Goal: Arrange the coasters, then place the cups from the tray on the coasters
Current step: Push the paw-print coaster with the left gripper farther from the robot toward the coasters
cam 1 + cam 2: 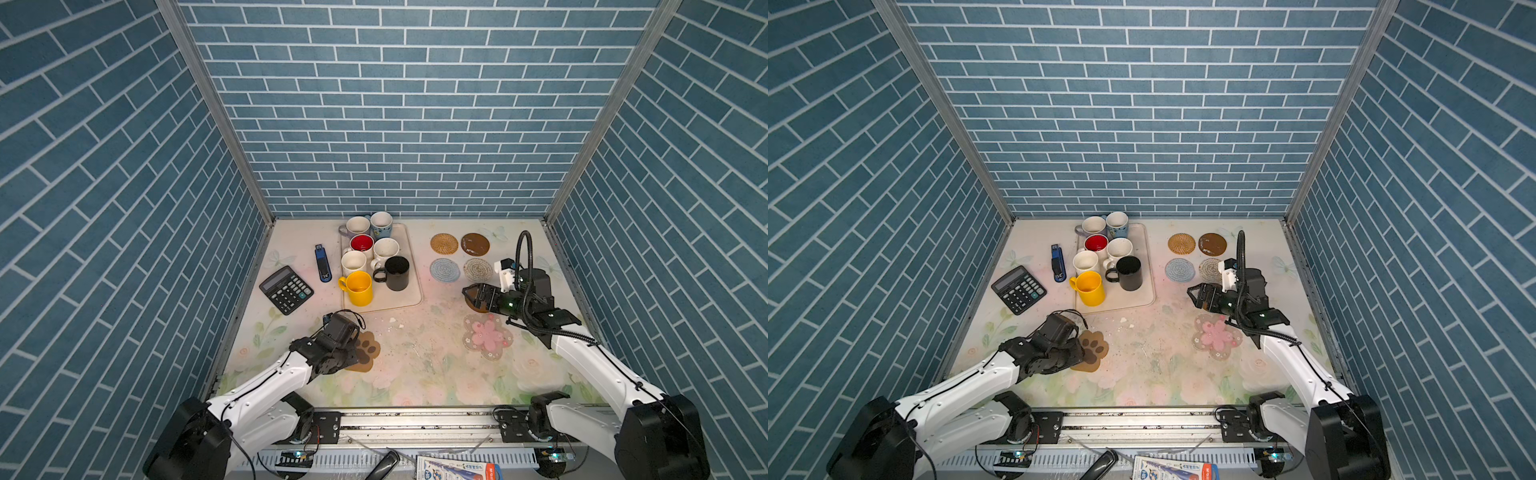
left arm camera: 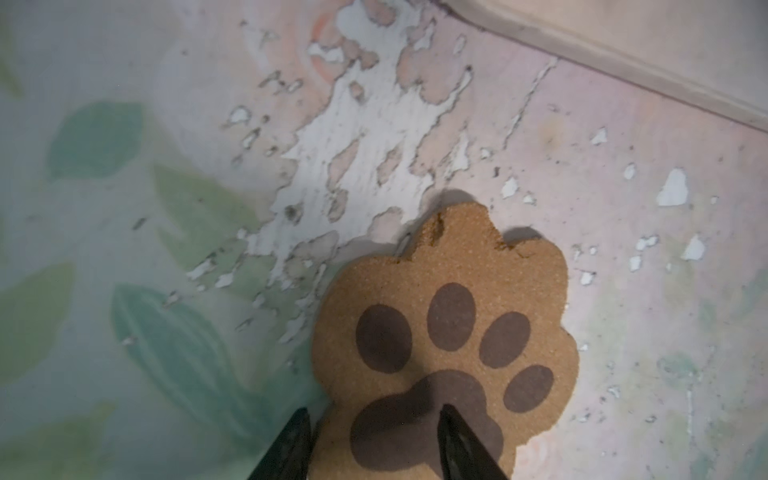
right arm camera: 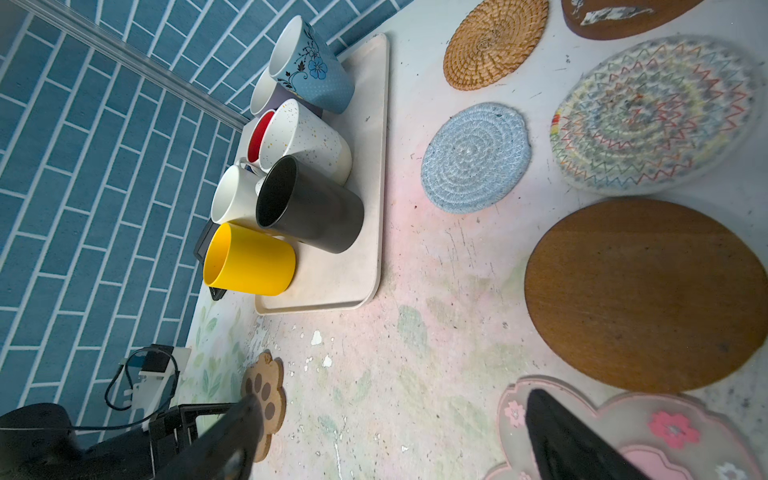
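Several cups stand on the beige tray (image 1: 411, 293), among them a yellow cup (image 1: 359, 288) and a black cup (image 1: 397, 273) at its front. Four round coasters lie in a square at the back right: woven tan coaster (image 1: 444, 243), brown disc (image 1: 475, 244), pale blue coaster (image 1: 444, 270), whitish coaster (image 1: 478, 269). A second brown disc (image 3: 644, 295) lies partly under my open right gripper (image 3: 392, 397), beside the pink flower coaster (image 1: 487, 336). My left gripper (image 2: 374, 411) is low over the paw coaster (image 2: 444, 332), jaws apart: one finger beside its edge, the other on it.
A black calculator (image 1: 286, 289) and a blue stapler (image 1: 323, 263) lie left of the tray. Blue brick walls close in the table on three sides. The floral table cover is peeled and flaked between the paw coaster and the tray.
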